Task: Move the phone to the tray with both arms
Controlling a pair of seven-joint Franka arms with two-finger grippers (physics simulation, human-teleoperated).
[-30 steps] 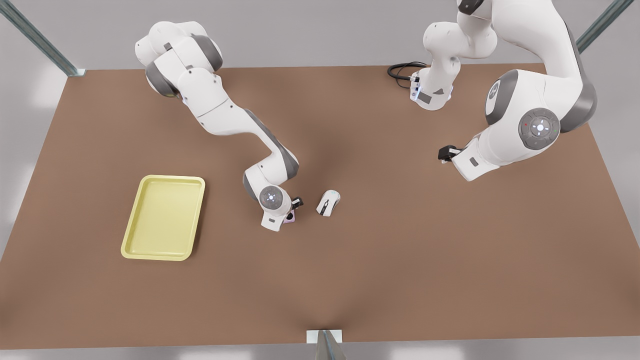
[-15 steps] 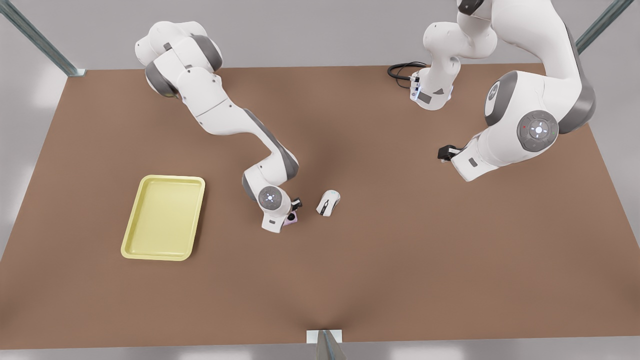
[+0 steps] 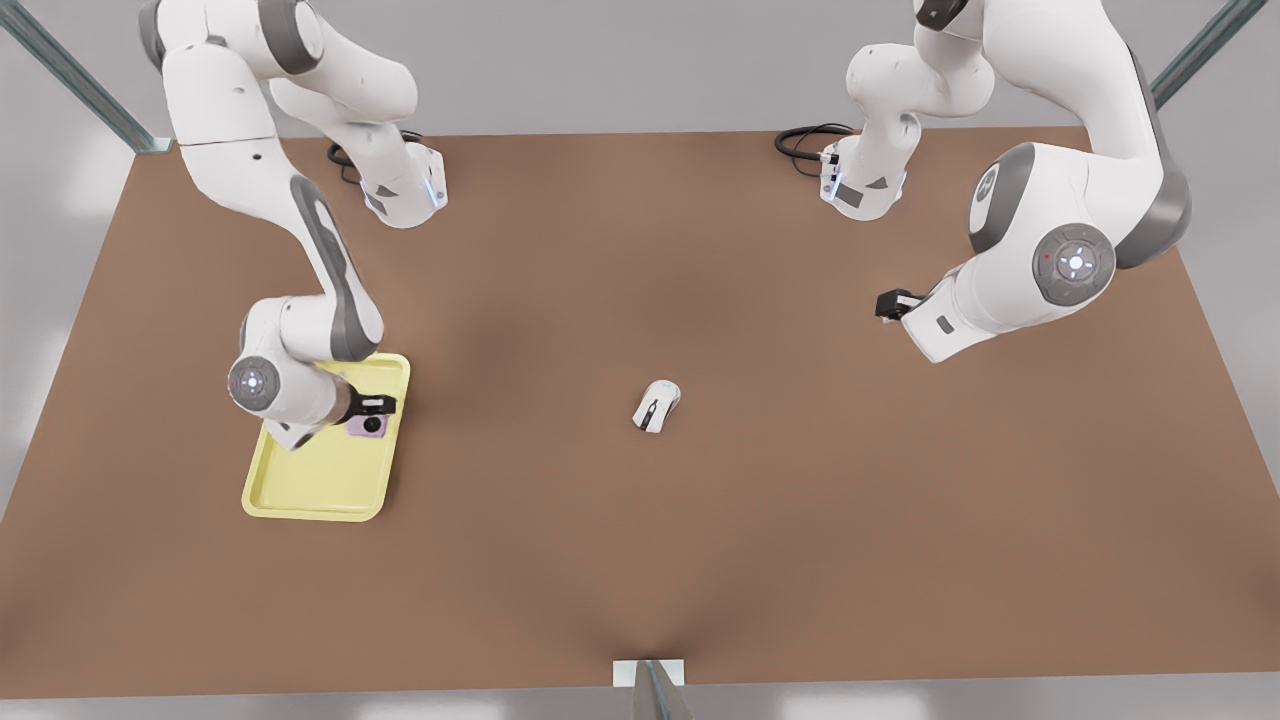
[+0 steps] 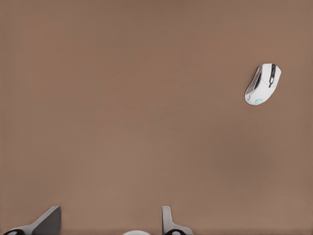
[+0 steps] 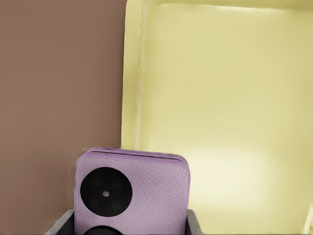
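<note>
Overhead, the right gripper (image 3: 372, 407) sits above the tray (image 3: 310, 480), its black fingers pinching the phone (image 3: 366, 424); the white wrist housing covers part of the phone and the tray's far-left corner in the front view. In the right wrist view the phone (image 5: 132, 193) is cut off at the frame edge, so just one black circle is whole and the second is half seen, and the grey fingertips (image 5: 63, 223) appear as slivers on either side of it. Whether the phone touches the tray floor (image 5: 234, 98) or hangs just over it cannot be told. The phone lies by the tray's rim (image 5: 129, 78) on the side nearest the table's middle, with most of the pale yellow floor bare beyond it. The left gripper (image 3: 890, 305) hovers over bare table at the front view's right, well apart from everything; its fingers (image 4: 168, 223) stand spread apart with nothing between them, only their tips entering the left wrist view. A white mouse (image 3: 656, 405) rests near the centre of the brown table (image 3: 800, 520), and it is also seen in the left wrist view (image 4: 262, 84). A black cable (image 3: 800, 140) coils at the table's far edge beside an arm base, and grey metal struts frame the corners against a pale grey floor.
</note>
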